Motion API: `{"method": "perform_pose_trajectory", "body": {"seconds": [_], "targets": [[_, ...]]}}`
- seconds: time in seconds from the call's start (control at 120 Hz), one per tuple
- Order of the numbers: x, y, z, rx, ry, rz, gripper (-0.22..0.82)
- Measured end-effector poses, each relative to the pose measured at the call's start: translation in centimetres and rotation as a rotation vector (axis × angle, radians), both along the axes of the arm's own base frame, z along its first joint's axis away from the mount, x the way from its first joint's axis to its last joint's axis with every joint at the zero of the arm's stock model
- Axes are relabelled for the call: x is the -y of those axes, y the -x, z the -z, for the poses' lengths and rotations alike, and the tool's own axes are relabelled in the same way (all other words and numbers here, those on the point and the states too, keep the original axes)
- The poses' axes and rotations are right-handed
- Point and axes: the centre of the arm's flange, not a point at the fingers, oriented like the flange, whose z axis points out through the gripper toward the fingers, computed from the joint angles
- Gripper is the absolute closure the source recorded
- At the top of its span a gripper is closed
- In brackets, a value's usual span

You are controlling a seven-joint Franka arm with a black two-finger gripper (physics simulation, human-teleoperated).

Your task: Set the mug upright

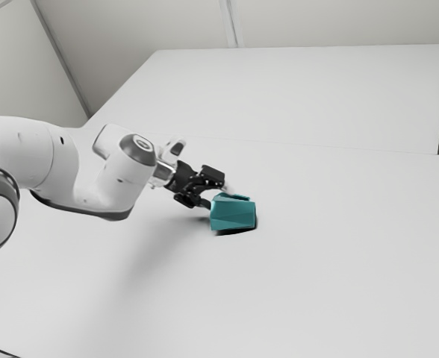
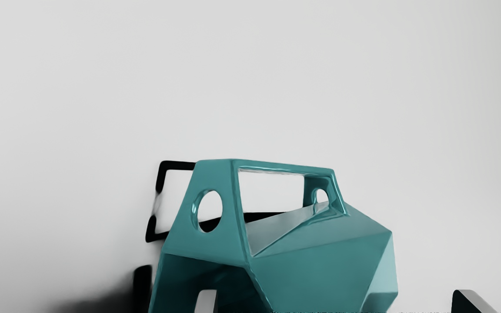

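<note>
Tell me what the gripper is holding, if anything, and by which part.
Nothing is held: the gripper is open, one fingertip by the mug's dark opening, the other standing off its side across a gap.

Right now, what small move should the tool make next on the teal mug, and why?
I'd probably ease the open tool slightly forward. The teal mug lies on its side, mouth toward the tool; one fingertip shows against that dark mouth, the other stands clear of the outer wall, so advancing should bring the wall between them.

Exterior view side-on, wrist view closer in
</note>
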Motion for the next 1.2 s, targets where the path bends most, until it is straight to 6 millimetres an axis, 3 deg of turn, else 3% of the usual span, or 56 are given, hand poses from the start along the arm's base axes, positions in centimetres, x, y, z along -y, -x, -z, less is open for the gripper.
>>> {"method": "perform_pose_trajectory", "body": {"seconds": [0.342, 0.6, 0.733, 0.925, 1.2], "targets": [[0.0, -0.1, 0.6, 0.011, 0.059, -0.05, 0.02], [0.0, 0.3, 2.3, -0.011, 0.118, -0.082, 0.05], [0.1, 0.3, 2.6, -0.008, 0.127, -0.081, 0.2], [0.3, 0.3, 2.7, -0.001, 0.127, -0.072, 0.51], [0.4, -0.1, 0.6, 0.04, 0.128, -0.062, 0.69]]}}
